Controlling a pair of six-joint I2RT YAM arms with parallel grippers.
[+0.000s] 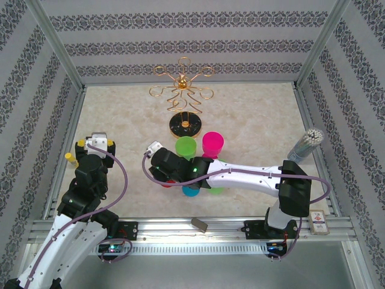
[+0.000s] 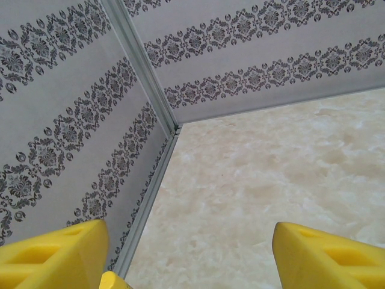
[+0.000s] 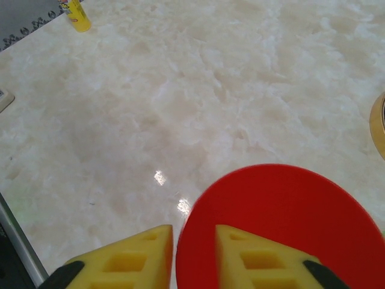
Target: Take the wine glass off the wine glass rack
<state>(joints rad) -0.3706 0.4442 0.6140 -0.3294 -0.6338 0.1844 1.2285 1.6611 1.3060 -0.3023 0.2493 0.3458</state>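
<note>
The wine glass rack (image 1: 182, 96) is a gold wire tree on a round black base, standing at the back middle of the table; its looped arms carry nothing. A red wine glass (image 3: 289, 223) stands upright on the table. My right gripper (image 3: 194, 232) straddles its rim with one finger inside the bowl and one outside, and a thin gap shows by the outer finger. From above, the red glass (image 1: 168, 182) peeks out under the right gripper (image 1: 163, 171). My left gripper (image 2: 189, 259) stands wide open over bare table near the left wall, holding nothing.
Green (image 1: 186, 146), pink (image 1: 212, 144), blue (image 1: 191, 191) and another green (image 1: 216, 191) glasses stand clustered around the right arm. A clear holder of white sticks (image 1: 304, 144) stands at the right wall. The rack's base edge (image 3: 380, 123) is close on the right.
</note>
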